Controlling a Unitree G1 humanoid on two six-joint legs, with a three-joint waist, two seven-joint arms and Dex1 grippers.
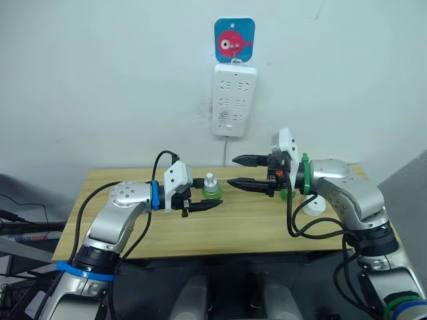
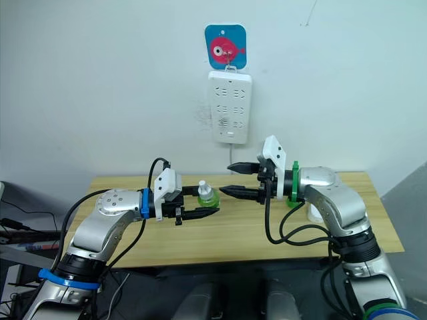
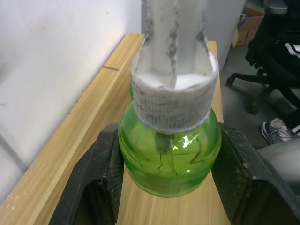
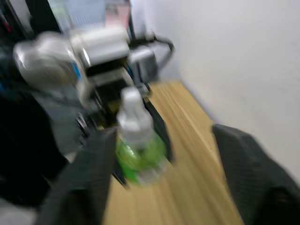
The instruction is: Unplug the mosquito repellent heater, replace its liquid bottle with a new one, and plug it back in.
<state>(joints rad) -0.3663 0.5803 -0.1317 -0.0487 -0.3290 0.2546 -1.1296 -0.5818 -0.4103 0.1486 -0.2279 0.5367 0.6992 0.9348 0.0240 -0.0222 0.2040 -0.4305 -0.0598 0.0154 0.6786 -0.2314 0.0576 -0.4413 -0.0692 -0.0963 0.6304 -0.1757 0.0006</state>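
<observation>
Head views: I saw the left gripper (image 1: 212, 198) closed around a green bottle (image 1: 211, 191) with a white cap, held upright in the air above the middle of the wooden table (image 1: 133, 233). The right gripper (image 1: 241, 172) hung above the table, just beside the bottle, its two fingers spread wide and holding nothing. A white power strip (image 1: 233, 99) hung on the wall under a blue sticker (image 1: 234, 39), with no plug in its sockets. Behind the right arm, near the table's right edge, a small white rounded object (image 1: 313, 205) stood, which I took for the heater (mostly hidden, so I could not be sure), and a bit of green (image 1: 287, 195) showed beside it.

Left wrist view: the black fingers (image 3: 101, 178) pressed against both sides of the bottle's green body (image 3: 169, 154), its white cap (image 3: 174, 96) above them.

Right wrist view: the right fingers (image 4: 248, 164) stood wide apart with the bottle (image 4: 138, 140) ahead of them, blurred, held by the left gripper (image 4: 154, 126).
</observation>
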